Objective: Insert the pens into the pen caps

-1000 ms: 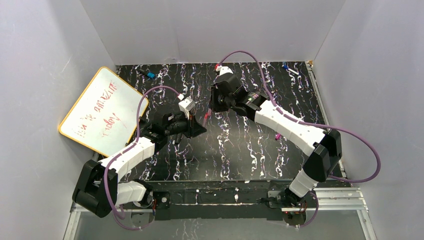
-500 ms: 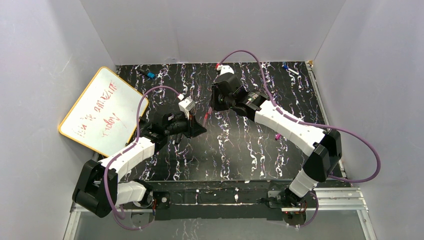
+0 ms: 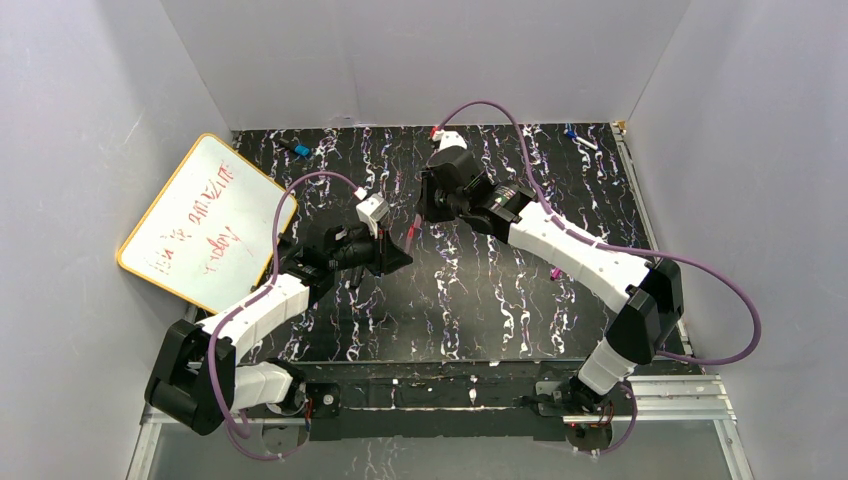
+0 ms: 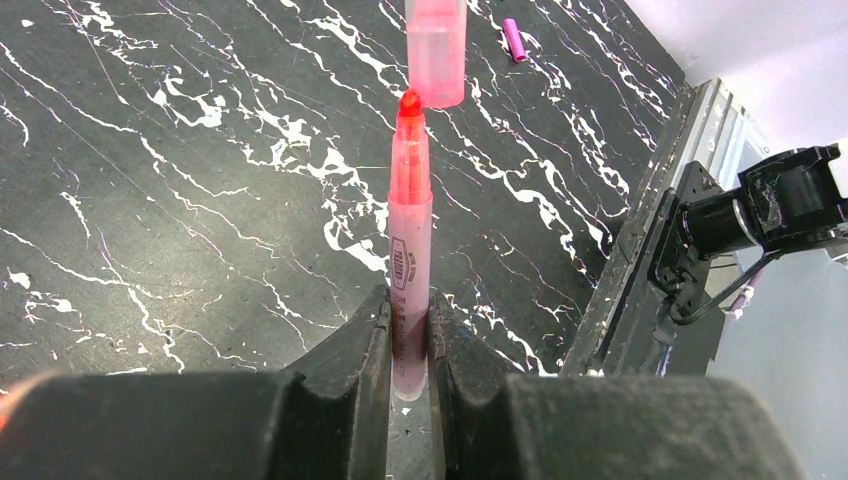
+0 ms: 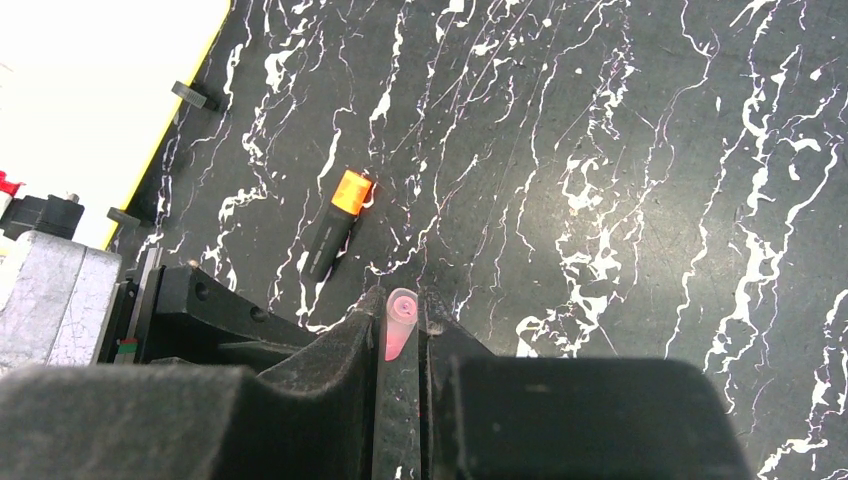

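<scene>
One pen (image 4: 410,230), in left gripper (image 4: 408,310), points tip-first at pink cap (image 4: 436,50).

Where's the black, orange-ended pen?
Right wrist view, left of centre: the black pen lies on the table between the whiteboard and the gripped pink cap.

Setting: most likely a robotics lab test cell. Plain white panels (image 3: 430,60) enclosed a black marble-patterned table (image 3: 480,310) on three sides, from 9 round through 12 to 3 o'clock. The left arm (image 3: 255,310) and right arm (image 3: 580,250) were bolted down at 6 o'clock by an aluminium extrusion rail (image 3: 660,395), with purple cables (image 3: 483,103) looping off both. A yellow-framed whiteboard (image 3: 195,225) leaned against the wall at 9 to 10 o'clock; its red handwriting was too faint to read.
</scene>
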You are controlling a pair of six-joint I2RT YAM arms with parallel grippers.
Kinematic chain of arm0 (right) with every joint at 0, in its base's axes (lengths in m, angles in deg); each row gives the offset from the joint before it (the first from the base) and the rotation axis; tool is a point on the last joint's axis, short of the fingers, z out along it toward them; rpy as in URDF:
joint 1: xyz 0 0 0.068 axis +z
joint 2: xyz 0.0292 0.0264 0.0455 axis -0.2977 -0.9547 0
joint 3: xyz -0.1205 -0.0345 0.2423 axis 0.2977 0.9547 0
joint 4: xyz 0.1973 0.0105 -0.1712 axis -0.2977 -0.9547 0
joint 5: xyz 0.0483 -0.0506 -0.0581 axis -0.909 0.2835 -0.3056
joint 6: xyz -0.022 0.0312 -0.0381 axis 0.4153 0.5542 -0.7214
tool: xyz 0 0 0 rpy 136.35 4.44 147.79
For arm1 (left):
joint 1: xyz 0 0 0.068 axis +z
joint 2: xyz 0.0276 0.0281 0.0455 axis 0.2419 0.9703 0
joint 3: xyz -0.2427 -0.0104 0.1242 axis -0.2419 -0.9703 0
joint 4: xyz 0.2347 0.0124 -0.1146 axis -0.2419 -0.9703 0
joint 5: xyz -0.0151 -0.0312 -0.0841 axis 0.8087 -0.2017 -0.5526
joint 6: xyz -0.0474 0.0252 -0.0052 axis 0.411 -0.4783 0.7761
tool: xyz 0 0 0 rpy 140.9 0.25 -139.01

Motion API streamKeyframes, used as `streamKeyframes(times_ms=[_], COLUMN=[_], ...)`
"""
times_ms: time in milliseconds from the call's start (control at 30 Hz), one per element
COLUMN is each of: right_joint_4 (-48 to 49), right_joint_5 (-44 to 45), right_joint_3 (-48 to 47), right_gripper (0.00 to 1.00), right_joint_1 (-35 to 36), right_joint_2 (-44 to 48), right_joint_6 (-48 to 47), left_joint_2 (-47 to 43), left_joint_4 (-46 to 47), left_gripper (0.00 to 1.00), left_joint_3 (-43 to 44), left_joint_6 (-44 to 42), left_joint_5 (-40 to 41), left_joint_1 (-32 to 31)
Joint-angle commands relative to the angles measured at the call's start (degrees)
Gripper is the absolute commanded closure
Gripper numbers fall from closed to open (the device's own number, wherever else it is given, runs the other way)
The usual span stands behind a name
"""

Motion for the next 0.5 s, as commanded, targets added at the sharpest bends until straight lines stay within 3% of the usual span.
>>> streamKeyframes(times_ms=[0,467], right_joint_4=[1.7,3.8], right_joint_5=[-0.4,3.0], right_joint_3=[-0.2,-0.3], right_gripper=[0.99,0.99], right_joint_1=[0.7,0.8], right_joint_2=[1.7,2.7], right_joint_6=[0.5,0.2], left_joint_2=[-1.6,-1.6], left_joint_4=[0.3,0.1], left_gripper=[1.00,1.00], left_joint_3=[0.0,0.1], left_joint_6=[0.0,0.0], left_joint_5=[-1.1,-1.1], left_joint_1=[0.2,0.2])
